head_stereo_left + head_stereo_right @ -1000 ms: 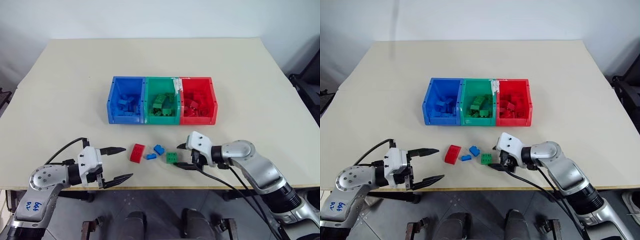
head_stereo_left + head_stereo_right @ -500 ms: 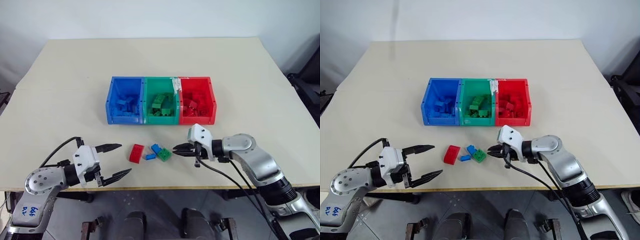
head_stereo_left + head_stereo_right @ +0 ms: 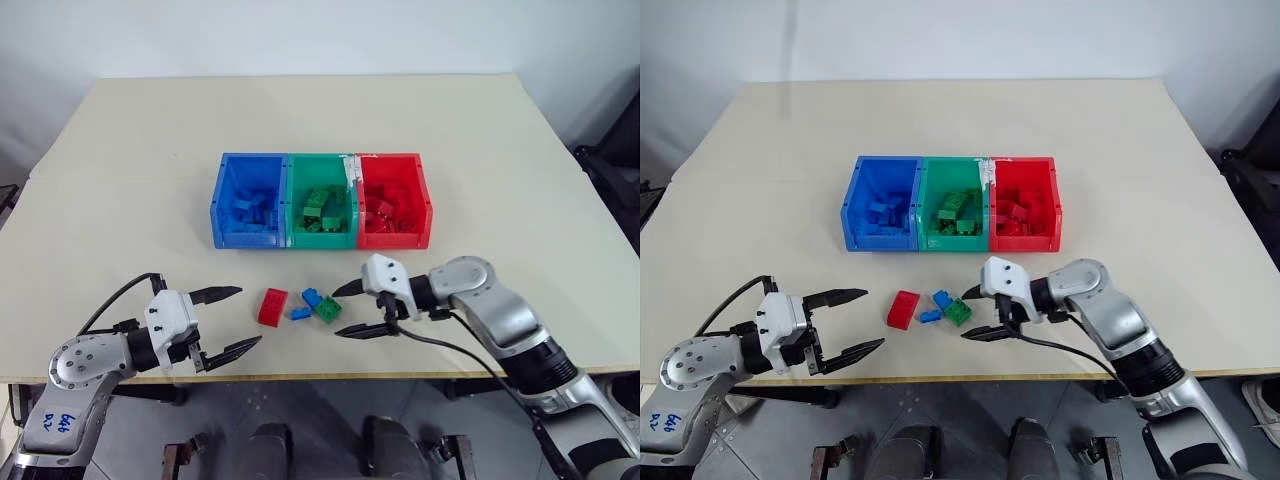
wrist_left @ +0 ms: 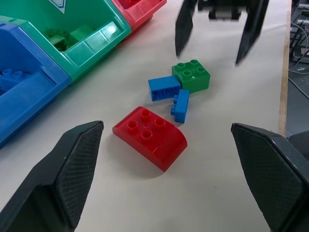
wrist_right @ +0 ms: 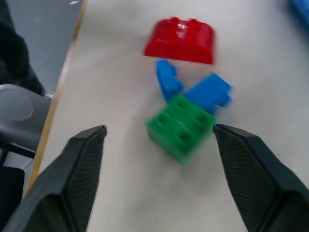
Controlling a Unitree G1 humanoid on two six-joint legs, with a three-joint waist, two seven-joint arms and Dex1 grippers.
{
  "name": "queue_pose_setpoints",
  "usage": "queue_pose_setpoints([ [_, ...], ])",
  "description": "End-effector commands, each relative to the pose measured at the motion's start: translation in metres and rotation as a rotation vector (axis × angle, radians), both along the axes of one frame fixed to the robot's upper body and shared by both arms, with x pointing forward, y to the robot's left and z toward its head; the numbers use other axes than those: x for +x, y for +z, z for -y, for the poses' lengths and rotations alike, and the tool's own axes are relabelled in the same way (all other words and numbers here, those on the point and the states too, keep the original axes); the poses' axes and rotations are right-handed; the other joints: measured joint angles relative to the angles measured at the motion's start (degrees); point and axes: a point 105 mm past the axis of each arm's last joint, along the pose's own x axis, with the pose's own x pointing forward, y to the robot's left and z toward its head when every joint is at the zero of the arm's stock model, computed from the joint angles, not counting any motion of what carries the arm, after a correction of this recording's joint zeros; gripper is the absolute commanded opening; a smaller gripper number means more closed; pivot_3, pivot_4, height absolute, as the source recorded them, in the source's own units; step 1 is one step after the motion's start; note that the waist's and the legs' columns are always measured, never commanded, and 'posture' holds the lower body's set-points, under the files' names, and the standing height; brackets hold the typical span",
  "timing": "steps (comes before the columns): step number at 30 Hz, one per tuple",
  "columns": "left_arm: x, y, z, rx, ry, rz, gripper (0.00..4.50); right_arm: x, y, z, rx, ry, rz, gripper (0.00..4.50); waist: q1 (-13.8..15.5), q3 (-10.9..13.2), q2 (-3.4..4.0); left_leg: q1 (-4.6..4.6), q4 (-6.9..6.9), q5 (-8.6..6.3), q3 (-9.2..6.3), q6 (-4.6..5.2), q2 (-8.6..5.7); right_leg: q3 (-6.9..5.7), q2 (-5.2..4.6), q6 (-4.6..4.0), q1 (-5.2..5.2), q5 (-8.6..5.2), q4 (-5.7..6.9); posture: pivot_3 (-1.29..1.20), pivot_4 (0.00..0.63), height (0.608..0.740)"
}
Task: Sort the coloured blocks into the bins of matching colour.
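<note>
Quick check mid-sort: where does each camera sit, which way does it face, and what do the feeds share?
Left eye and right eye: on the head, looking forward and down at the table, bins, loose blocks; both arms show.
Left wrist: along the open left gripper at the red block, green block, blue blocks and right gripper.
Right wrist: along the open right gripper at the same blocks.
Shared: the loose blocks.

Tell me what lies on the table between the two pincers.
Four studded plastic bricks lie between the left pincer and right pincer, seen from the head views: a red one, two blue, one green.
</note>
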Motion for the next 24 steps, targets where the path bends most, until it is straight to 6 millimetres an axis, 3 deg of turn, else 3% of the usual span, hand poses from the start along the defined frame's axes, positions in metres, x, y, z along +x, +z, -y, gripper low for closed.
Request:
queue_pose_setpoints([
  [1, -0.002, 0.009, 0.002, 0.001, -0.014, 0.032, 4.50, 0.009, -0.002, -0.006, -0.009, -0.005, 0.059, 3.63, 0.00, -0.01, -0.02, 0.01, 0.02, 0.00, 0.00, 0.00, 0.00, 0.00, 0.00, 0.00, 0.01, 0.00, 0.02, 0.00, 0.150, 0.740],
  [6, -0.002, 0.010, 0.002, 0.002, -0.015, 0.034, 4.50, 0.025, -0.011, -0.008, -0.038, -0.032, 0.087, 3.63, -0.05, -0.01, -0.02, 0.02, 0.02, 0.01, 0.00, -0.02, 0.00, 0.00, 0.00, 0.00, -0.01, 0.00, 0.06, 0.00, 0.150, 0.740],
  [14, -0.002, 0.010, 0.001, -0.001, -0.006, 0.036, 4.50, 0.011, -0.016, -0.016, -0.027, -0.006, 0.032, 3.63, -0.04, -0.01, -0.02, 0.03, -0.01, 0.01, 0.00, -0.02, 0.01, 0.00, 0.00, -0.01, -0.01, 0.00, 0.06, 0.00, 0.150, 0.740],
  [17, -0.003, 0.009, 0.002, -0.004, -0.004, 0.034, 4.50, 0.009, -0.015, -0.013, -0.014, -0.023, 0.025, 3.03, -0.04, -0.01, -0.02, 0.03, -0.02, 0.01, 0.00, -0.02, 0.01, 0.00, 0.01, -0.01, -0.01, 0.00, 0.05, 0.00, 0.150, 0.740],
  [20, -0.003, 0.009, 0.003, -0.006, -0.006, 0.034, 4.50, 0.012, -0.010, -0.007, -0.002, -0.046, 0.028, 2.13, -0.02, -0.01, -0.02, 0.03, -0.02, 0.01, 0.00, -0.02, 0.01, 0.00, 0.00, -0.01, -0.01, 0.00, 0.04, 0.00, 0.150, 0.740],
  [24, -0.002, 0.010, 0.002, -0.006, 0.002, 0.046, 4.50, 0.015, 0.014, 0.001, 0.061, -0.062, 0.024, 1.97, 0.09, -0.01, -0.02, 0.02, -0.01, 0.01, 0.00, -0.01, 0.00, 0.00, 0.00, -0.01, -0.01, 0.00, 0.04, 0.00, 0.150, 0.740],
])
